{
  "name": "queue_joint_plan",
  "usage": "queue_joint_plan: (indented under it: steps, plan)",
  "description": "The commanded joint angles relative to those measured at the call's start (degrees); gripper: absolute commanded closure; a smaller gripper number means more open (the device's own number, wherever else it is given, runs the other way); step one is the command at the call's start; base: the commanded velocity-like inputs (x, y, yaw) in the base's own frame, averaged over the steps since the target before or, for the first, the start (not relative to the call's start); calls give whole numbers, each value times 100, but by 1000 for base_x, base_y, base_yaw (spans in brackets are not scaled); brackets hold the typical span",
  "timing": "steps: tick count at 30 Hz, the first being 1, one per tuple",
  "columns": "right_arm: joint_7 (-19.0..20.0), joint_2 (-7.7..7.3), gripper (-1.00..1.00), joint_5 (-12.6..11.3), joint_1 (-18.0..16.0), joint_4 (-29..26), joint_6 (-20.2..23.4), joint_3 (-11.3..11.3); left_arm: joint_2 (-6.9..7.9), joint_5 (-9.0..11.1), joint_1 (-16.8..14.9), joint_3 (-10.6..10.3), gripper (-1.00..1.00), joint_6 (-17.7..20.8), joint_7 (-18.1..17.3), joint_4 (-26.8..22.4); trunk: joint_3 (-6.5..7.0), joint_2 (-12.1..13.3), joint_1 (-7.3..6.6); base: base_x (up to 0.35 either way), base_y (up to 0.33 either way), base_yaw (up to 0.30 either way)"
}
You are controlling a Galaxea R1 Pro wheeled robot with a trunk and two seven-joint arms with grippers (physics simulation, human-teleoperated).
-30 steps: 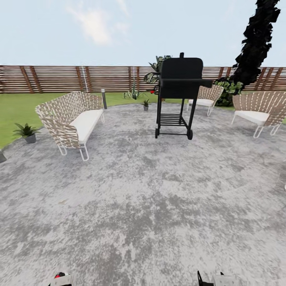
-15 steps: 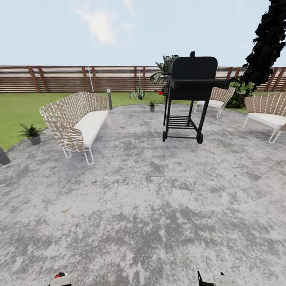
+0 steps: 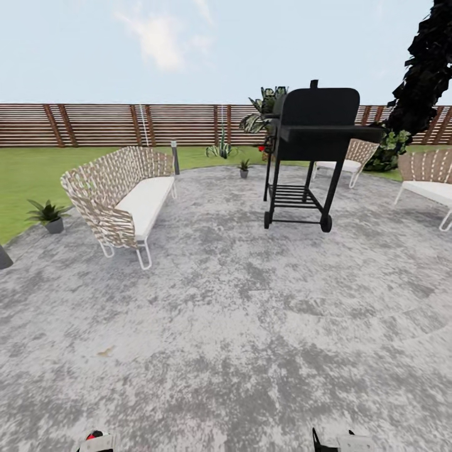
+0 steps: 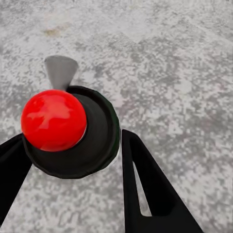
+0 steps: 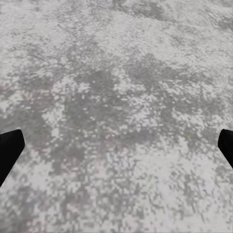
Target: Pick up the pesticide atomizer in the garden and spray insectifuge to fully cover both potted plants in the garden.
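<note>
Whole view shifted since earlier frame — camera swinging, black barbecue grill [image 3: 311, 157] now nearer right. Right end effector [image 5: 116, 145] wide, empty; left end effector [image 4: 73, 160] holding the atomizer. Small potted plants [image 3: 47, 215] at grey stone patio [image 3: 238, 326] edge — atomizer in view, spraying not begun.

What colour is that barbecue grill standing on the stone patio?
Black all over, from lid to wheeled frame; the grill shows best in the head view.

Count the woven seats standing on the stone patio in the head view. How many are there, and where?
3: a woven sofa at the left, a chair behind the black grill, and another chair cut off at the right edge. More may lie outside the frame.
</note>
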Motion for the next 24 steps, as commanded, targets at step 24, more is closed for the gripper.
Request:
queue_joint_plan:
  steps: [24]
  plan:
    - [-10, -1, -100, 4, -3, 3, -16, 7, 0, 8, -4, -2, 100, -27, -2, 11, -5, -2, 2, 327, 95, 0]
